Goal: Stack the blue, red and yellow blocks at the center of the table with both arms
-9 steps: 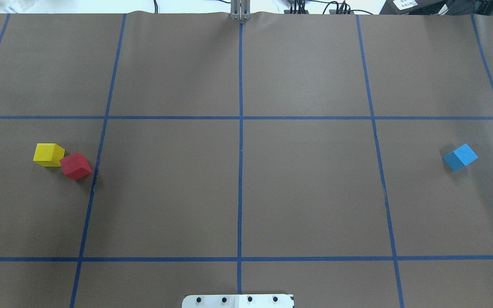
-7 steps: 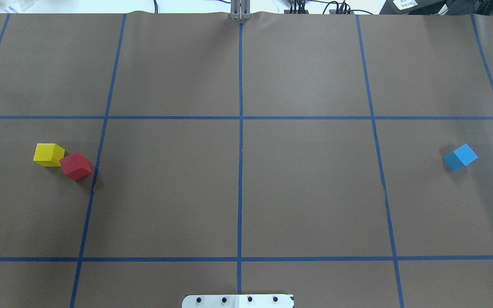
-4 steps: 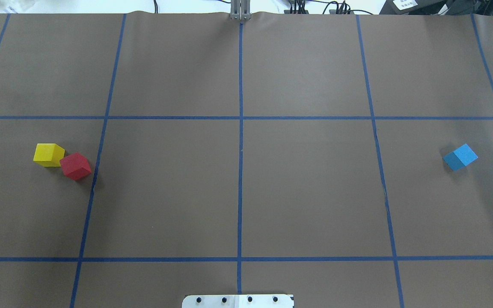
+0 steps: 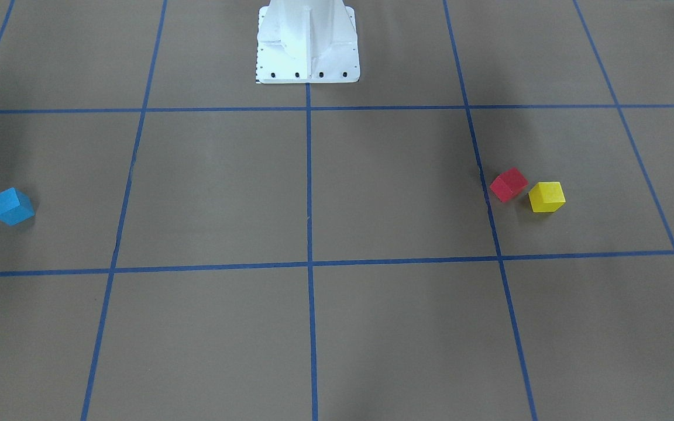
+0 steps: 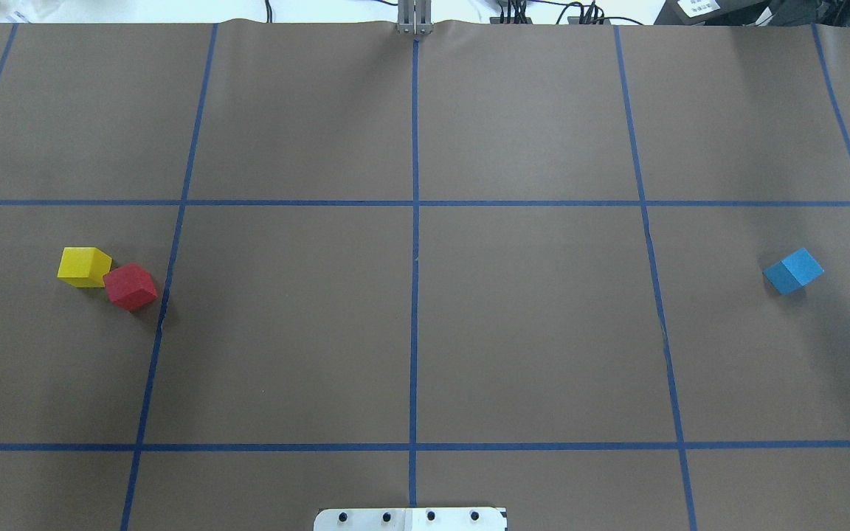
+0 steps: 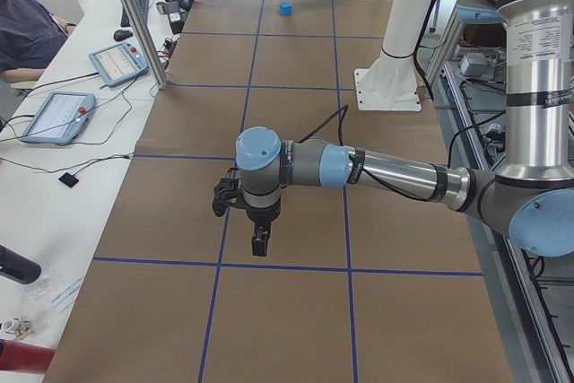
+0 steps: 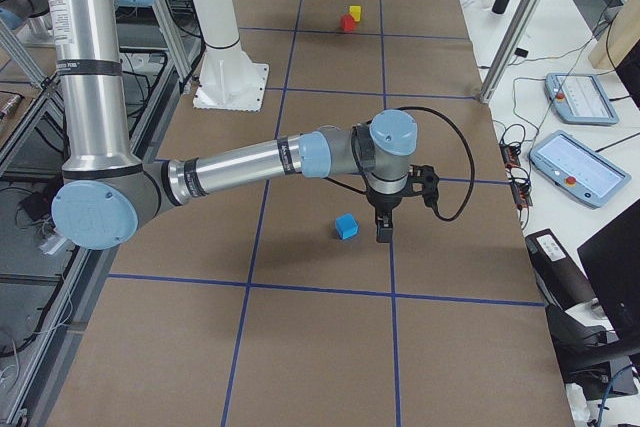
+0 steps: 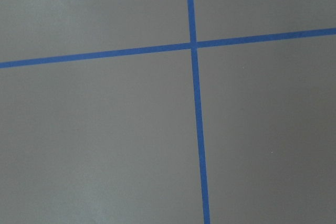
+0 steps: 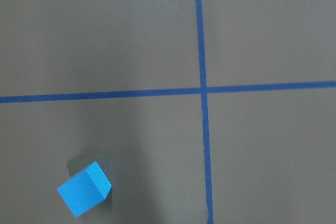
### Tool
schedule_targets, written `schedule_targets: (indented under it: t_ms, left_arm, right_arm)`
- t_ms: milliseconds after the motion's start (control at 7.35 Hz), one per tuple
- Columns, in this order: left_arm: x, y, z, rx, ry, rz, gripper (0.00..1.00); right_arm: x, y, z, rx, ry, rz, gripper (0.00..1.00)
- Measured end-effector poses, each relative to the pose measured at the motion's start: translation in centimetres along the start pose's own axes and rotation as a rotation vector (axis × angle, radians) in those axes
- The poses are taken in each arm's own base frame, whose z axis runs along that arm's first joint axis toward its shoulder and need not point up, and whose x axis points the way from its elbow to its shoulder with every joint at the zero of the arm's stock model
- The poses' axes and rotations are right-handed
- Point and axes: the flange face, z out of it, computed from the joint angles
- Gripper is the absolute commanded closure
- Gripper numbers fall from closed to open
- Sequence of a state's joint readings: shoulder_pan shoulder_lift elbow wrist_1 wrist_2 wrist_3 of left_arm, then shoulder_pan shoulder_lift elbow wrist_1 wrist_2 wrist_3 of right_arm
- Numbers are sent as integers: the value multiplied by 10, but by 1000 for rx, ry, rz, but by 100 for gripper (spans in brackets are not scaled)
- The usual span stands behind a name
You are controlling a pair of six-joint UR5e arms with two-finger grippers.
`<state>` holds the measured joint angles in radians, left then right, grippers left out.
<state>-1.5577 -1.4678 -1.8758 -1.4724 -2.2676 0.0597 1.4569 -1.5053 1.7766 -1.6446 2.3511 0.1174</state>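
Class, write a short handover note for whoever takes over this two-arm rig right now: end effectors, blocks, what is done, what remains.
Left end effector: open or shut cannot be told; its wrist view shows only blue tape lines.
Right end effector: cannot tell either; it hangs near the blue cube-shaped block, on the robot's right side.
Red cube-shaped block and yellow cube-shaped block: close together on the robot's left side.
Done: nothing stacked.
Left: bring all three to the centre, stack them.

Even, diffuse light — soft shadow beside blue block (image 9: 84, 188), sharp focus
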Motion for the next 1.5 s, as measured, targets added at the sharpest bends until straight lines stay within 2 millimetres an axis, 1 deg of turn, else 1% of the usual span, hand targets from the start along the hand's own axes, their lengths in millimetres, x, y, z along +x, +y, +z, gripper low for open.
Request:
schedule_targets:
  t_ms: [136, 408, 544, 680, 816, 1088, 1496]
  left_arm:
    - [4, -2, 0, 33, 29, 27, 0]
    - [12, -8, -2, 65, 89, 49, 0]
    - [14, -10, -3, 72, 100, 55, 0]
    - [15, -11, -4, 74, 103, 58, 0]
    - [15, -11, -4, 76, 104, 60, 0]
    - [16, -11, -5, 78, 105, 62, 0]
    - [16, -11, -4, 78, 105, 64, 0]
  right_arm:
    - [-23, -2, 27, -22, -30, -71, 0]
    - [-64, 6, 90, -76, -63, -213, 0]
    - [-81, 11, 113, -105, -65, -260, 0]
    - [-90, 15, 125, -123, -63, -283, 0]
    - [-91, 20, 133, -135, -56, -290, 0]
    - [-85, 30, 148, -162, -25, -303, 0]
    - [-87, 36, 172, -207, -9, -321, 0]
